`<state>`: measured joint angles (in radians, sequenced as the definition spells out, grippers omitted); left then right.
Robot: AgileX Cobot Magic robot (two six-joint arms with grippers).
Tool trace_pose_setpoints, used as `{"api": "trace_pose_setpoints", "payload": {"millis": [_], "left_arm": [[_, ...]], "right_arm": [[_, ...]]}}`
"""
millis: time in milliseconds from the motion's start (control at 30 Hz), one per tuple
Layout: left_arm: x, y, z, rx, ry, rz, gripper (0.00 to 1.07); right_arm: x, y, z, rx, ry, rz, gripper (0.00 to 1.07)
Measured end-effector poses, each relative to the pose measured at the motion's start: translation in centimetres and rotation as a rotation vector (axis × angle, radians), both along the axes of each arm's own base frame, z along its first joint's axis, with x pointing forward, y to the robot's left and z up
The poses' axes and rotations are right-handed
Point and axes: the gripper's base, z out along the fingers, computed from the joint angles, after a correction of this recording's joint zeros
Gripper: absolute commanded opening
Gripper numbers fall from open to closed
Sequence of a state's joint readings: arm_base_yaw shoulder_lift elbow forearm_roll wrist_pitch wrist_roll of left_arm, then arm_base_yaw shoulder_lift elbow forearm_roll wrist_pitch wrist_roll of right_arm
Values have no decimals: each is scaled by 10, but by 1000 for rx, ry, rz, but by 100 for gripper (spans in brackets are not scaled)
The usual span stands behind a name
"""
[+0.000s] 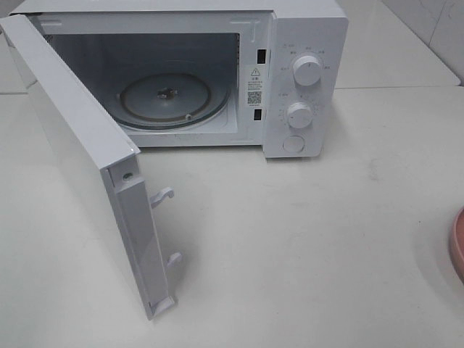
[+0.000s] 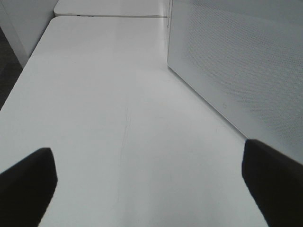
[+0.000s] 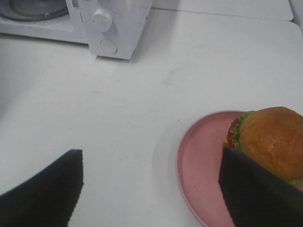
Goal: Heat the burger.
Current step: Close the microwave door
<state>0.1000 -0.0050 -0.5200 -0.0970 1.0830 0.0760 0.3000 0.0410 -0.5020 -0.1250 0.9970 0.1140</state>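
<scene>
The burger (image 3: 272, 135), with a golden-brown bun, green lettuce and a red tomato edge, sits on a round pink plate (image 3: 201, 161). My right gripper (image 3: 150, 156) hovers open over the white table beside the plate. One of its dark fingers (image 3: 258, 189) covers the burger's near side, and only bare table and plate rim lie between the jaws. The exterior high view shows just the plate's edge (image 1: 457, 246) at the far right, and neither gripper. My left gripper (image 2: 147, 151) is open over bare table.
A white microwave (image 1: 304, 80) stands at the back with its door (image 1: 80, 159) swung wide toward the front left. Its glass turntable (image 1: 174, 98) is bare. The door's perforated panel (image 2: 236, 61) rises close beside my left gripper.
</scene>
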Motion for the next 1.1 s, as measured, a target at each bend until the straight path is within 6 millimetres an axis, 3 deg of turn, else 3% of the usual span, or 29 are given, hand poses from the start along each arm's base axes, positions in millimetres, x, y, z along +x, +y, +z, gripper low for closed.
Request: {"api": "trace_pose_setpoints", "payload": {"millis": [133,1100], "left_arm": [[0,0,0,0,0,0,100],[0,0,0,0,0,0,100]], "right_arm": [[-7,-1,0,17,-39,-30,76],[-7,-1,-1,11,-36,-32,75]]}}
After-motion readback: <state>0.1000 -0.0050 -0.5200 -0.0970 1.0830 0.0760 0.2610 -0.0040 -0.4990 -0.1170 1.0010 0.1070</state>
